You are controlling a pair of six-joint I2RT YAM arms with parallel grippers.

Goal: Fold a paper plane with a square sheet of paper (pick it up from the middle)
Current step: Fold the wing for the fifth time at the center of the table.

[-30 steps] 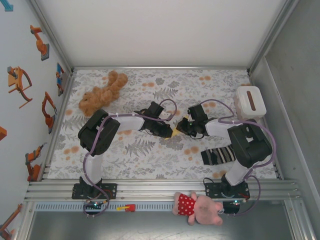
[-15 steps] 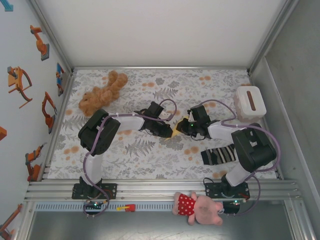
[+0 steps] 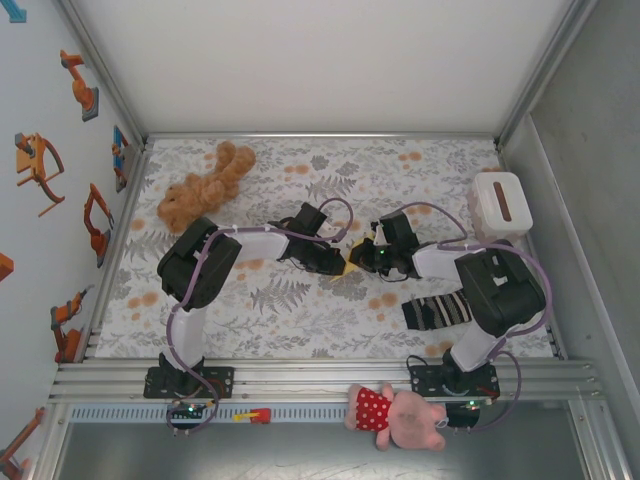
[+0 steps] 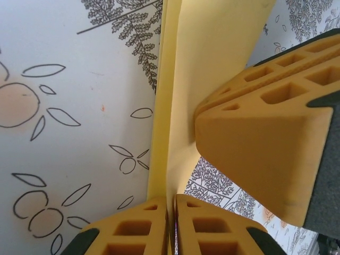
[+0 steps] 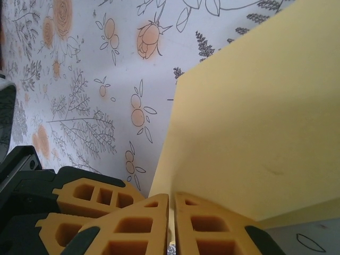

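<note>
The square sheet of paper (image 3: 352,263), pale yellow and folded into layers, hangs between both grippers over the middle of the table. My left gripper (image 3: 341,266) is shut on one edge of it; in the left wrist view the paper (image 4: 212,79) runs up from the closed fingertips of the left gripper (image 4: 171,199). My right gripper (image 3: 363,257) is shut on the opposite side. In the right wrist view the paper (image 5: 255,133) rises from the right gripper (image 5: 171,197), with the left gripper's fingers (image 5: 61,192) close beside. Whether the folds make the paper plane's shape I cannot tell.
A brown teddy (image 3: 205,185) lies at the back left. A white box with a brown slot (image 3: 500,205) stands at the right. A striped sock (image 3: 435,310) lies near the right arm. A pink plush in a red dress (image 3: 400,415) rests on the front rail.
The right gripper has closed onto the paper and edged left toward the left gripper. The left gripper has kept its hold and place.
</note>
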